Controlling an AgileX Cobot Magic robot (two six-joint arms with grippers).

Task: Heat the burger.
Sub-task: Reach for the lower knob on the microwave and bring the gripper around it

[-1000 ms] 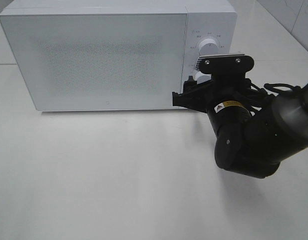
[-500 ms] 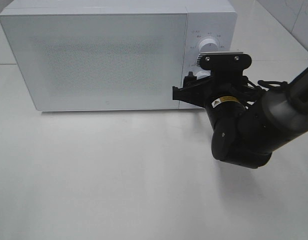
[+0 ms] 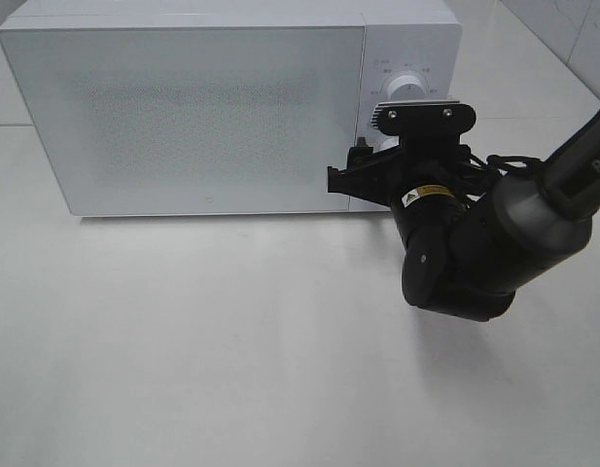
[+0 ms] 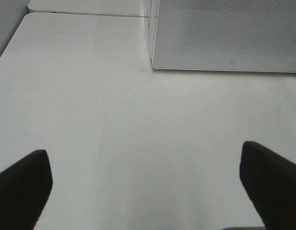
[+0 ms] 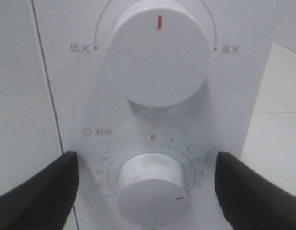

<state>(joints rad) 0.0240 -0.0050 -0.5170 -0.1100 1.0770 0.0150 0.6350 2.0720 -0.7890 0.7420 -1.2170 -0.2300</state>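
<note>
White table [image 3: 183, 341] fills the scene, with pale wall tiles at the far edge. On it stands a white microwave [image 3: 212, 107] with its door [image 3: 193, 117] closed. The door has a fine dotted pattern and I cannot see through it.

The right gripper [image 5: 145, 163] is directly in front of the control panel [image 5: 243, 86] of the microwave, very close to it. Its two dark fingers [image 5: 37, 191] are spread wide, one on each side of the timer knob [image 5: 152, 189], and neither one touches the knob. It grasps nothing. The red mark of this knob points to about 5 or 6 on the printed scale. Higher on the panel, beyond the fingertips, is the bigger power knob [image 5: 157, 52], with its red line pointing straight up between the two labels. In the high view the bulky black right arm [image 3: 465, 253] comes in from the right side, and its wrist plate hides the timer knob.

The left gripper [image 4: 143, 153] hangs over bare table, well apart from the microwave, whose lower front corner lies ahead of it and to one side. Its fingers are released and far apart, with only the table surface between them.

The burger shows in no view, so I cannot tell where it is.
</note>
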